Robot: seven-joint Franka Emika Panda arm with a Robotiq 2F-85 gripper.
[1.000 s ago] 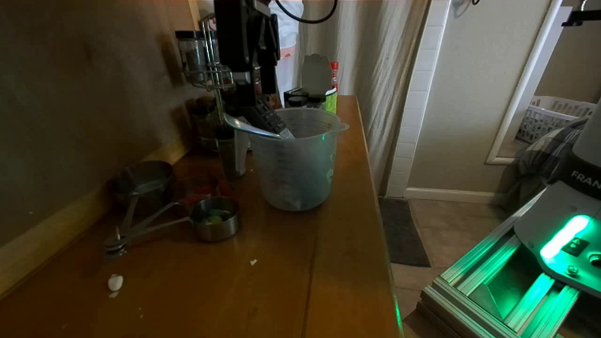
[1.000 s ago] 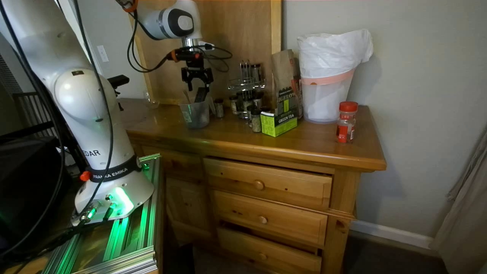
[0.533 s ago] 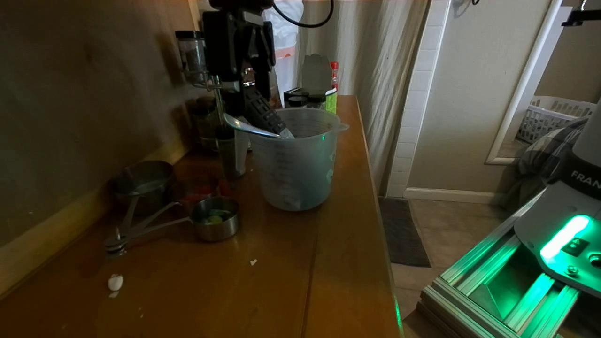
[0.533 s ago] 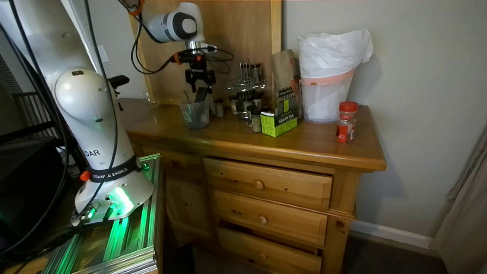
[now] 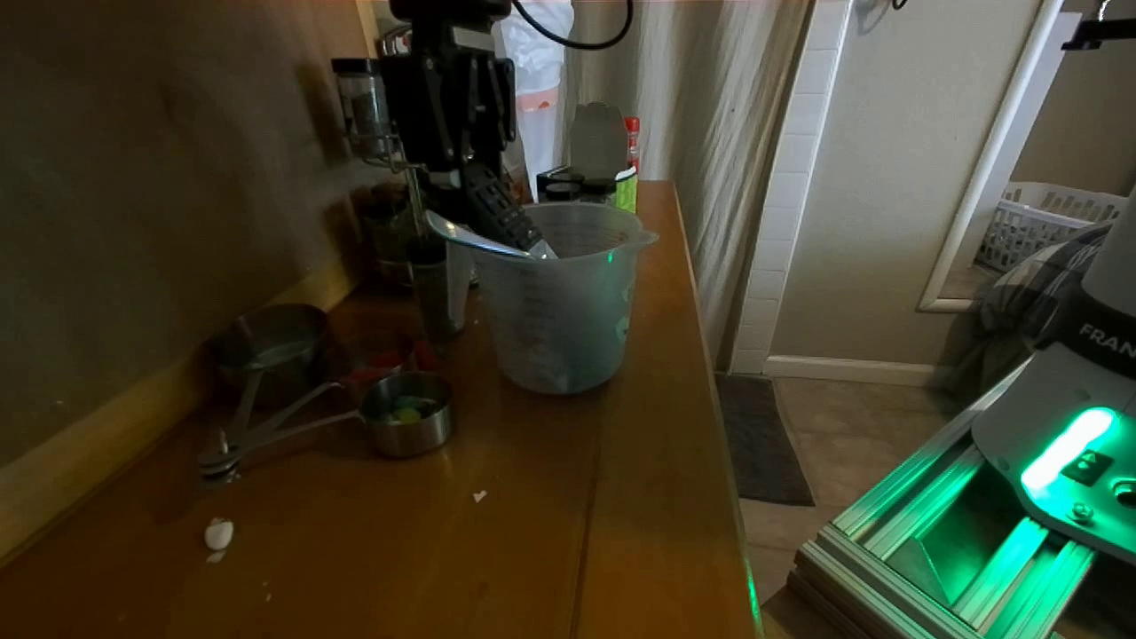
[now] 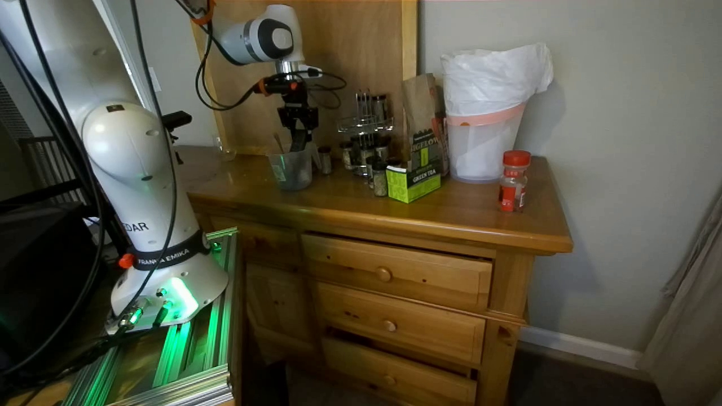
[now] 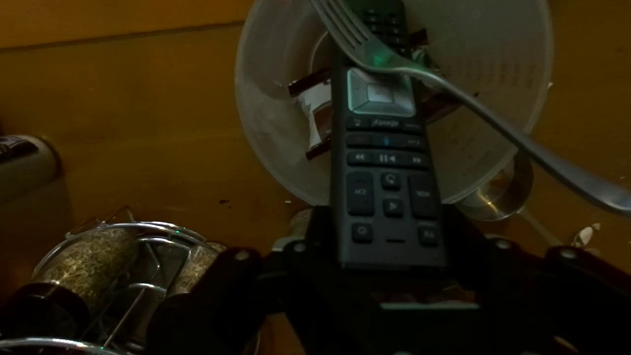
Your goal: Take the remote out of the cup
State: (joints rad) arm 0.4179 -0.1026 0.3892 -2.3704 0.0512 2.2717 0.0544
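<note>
Wrist view | claw (image 7: 387, 235): closed on remote (image 7: 387, 148), clamping both long edges near one end | remote: tilted, gripped end above the rim of cup (image 7: 268, 98), other end down inside it | fork (image 7: 493, 120): crosses over remote, handle past rim | in both exterior views: cup on table (image 5: 497, 568)

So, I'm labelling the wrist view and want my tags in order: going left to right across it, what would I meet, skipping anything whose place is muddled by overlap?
Wire spice rack → black remote → small metal measuring cup → end of the fork's handle.
</note>
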